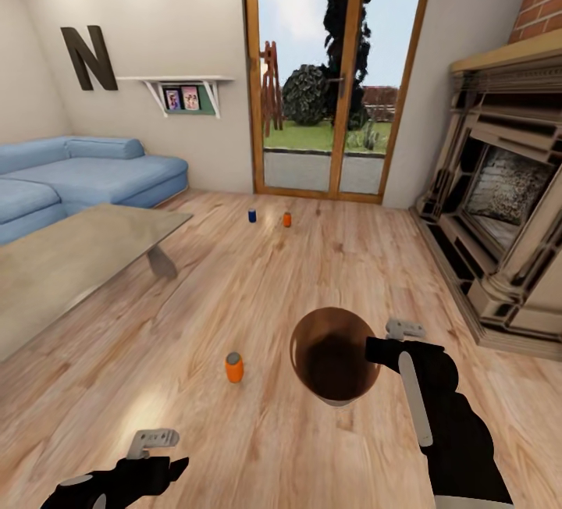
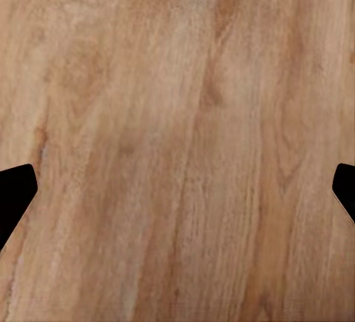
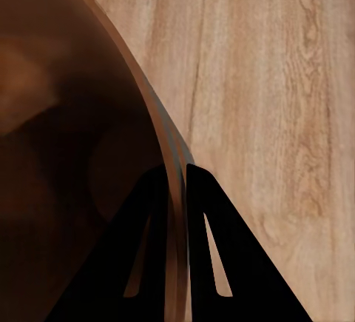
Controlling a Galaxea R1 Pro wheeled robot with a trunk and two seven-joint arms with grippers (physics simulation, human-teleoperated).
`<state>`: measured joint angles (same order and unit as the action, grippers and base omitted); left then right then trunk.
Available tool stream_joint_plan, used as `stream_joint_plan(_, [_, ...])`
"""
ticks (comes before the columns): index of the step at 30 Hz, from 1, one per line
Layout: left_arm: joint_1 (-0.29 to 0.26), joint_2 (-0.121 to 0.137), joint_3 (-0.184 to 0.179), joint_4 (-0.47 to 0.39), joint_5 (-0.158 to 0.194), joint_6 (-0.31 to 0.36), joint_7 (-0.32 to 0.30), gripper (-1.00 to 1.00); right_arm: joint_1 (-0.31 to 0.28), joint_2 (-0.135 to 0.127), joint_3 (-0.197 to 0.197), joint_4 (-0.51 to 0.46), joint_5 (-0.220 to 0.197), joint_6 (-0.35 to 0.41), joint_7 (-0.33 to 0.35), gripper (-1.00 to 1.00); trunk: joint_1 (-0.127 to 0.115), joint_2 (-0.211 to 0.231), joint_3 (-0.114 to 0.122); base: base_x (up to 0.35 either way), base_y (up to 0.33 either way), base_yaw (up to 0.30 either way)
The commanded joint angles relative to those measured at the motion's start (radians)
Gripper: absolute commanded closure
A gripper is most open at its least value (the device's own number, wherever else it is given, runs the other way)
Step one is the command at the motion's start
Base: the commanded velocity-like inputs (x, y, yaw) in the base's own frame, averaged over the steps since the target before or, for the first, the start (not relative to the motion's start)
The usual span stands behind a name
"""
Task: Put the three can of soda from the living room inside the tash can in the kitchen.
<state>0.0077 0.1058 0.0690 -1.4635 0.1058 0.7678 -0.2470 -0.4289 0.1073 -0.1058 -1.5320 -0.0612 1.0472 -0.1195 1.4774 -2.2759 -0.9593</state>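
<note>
Three soda cans sit on the living room wood-plank floor [image 1: 234, 282]. Largest first: blue sofa [image 1: 86, 181] at far left, brick-topped fireplace [image 1: 499, 212] along the right wall, wood-framed glass doors [image 1: 336, 72] at the back, low grey table [image 1: 70, 267] in front of the sofa. Wall has a big letter N [image 1: 90, 58] and a small shelf [image 1: 183, 91] with pictures.

Trash can [image 1: 334, 354] is here in the living room, lifted by the right gripper [image 1: 382, 349], mouth facing the head camera, brown inside. Right wrist view: both fingers [image 3: 151, 248] pinch the bin's rim [image 3: 174, 166] between them, one inside, one outside, closed tight on the wall.

Left gripper [image 1: 156, 458] low at front left, over bare floor, holding nothing; left wrist view shows its fingertips [image 2: 15, 196] wide apart at the frame edges.

Nearest orange can [image 1: 234, 367] stands upright on the floor just left of the bin, between the two grippers. Dark blue can [image 1: 252, 215] and second orange can [image 1: 287, 219] stand upright near each other, well away, close to the glass doors.
</note>
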Motion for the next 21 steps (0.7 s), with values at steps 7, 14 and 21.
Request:
stream_joint_plan(7, [0.000,0.000,-0.001,0.000,0.000,-0.001,0.000,-1.00,0.000,0.000,0.000,0.000,-0.015,0.000,0.004,1.00,0.000,0.000,0.000,0.338,0.000,0.000])
stream_joint_plan(14, [0.001,0.000,-0.002,0.000,0.000,-0.002,0.000,-1.00,0.000,0.000,0.000,0.000,-0.015,0.000,0.004,1.00,0.000,0.000,0.000,0.338,0.000,0.000])
stream_joint_plan(21, [0.000,-0.001,-0.002,0.000,0.000,-0.002,0.000,-1.00,0.000,0.000,0.000,0.000,-0.015,0.000,0.004,1.00,0.000,0.000,0.000,0.338,0.000,0.000])
